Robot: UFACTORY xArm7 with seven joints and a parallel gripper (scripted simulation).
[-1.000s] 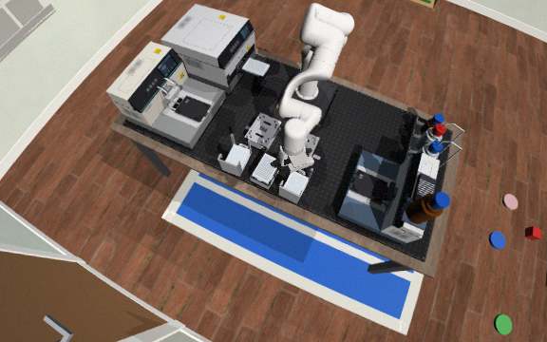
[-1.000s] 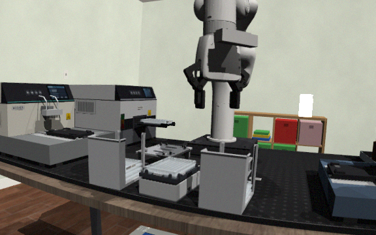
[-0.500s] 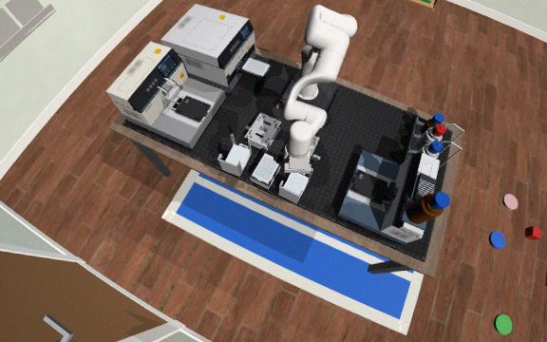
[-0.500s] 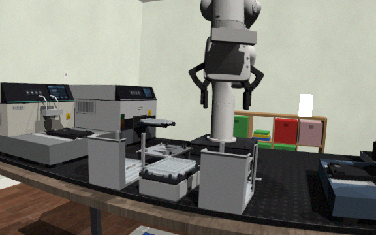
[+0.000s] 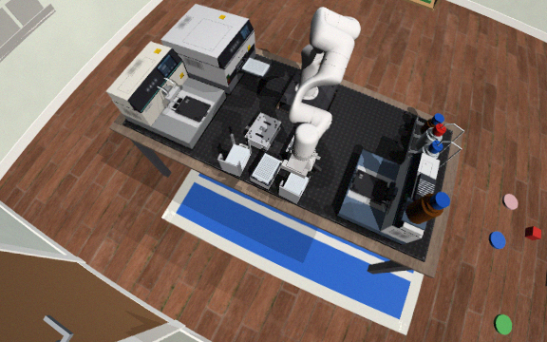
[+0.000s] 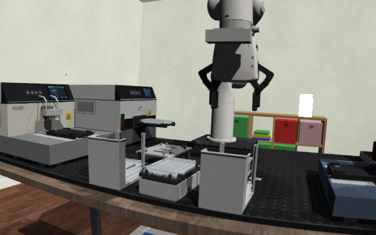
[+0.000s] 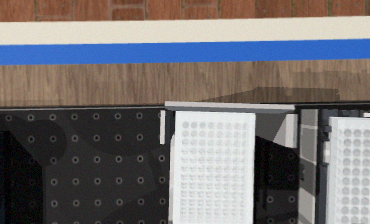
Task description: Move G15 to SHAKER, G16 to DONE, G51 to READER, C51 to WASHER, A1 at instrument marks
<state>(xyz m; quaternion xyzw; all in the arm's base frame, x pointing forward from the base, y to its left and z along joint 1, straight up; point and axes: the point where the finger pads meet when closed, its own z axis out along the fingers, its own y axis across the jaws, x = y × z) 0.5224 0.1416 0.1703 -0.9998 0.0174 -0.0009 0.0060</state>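
Note:
My gripper (image 6: 234, 104) is open and empty. It hangs high above the IN rack (image 5: 285, 189) (image 6: 222, 183) (image 7: 226, 106). A white well plate (image 5: 296, 183) (image 7: 213, 167) lies on top inside that rack, straight below the wrist camera. Left of the rack, another white plate (image 5: 266, 168) (image 6: 170, 166) (image 7: 358, 170) sits on the low shaker block. A further plate (image 5: 255, 66) (image 6: 156, 122) rests on the reader's tray at the back. The washer's black nest (image 5: 190, 108) (image 6: 68, 132) holds no plate. The plate labels are too small to read.
The second deep rack (image 5: 234, 159) (image 6: 106, 161) stands left of the shaker. The grey N6 nest (image 5: 263, 130) (image 6: 165, 150) is behind them. The blue dispenser (image 5: 373, 190) (image 6: 354, 196) stands at the right, with bottles (image 5: 427, 206) beside it. The table's front edge is close to the racks.

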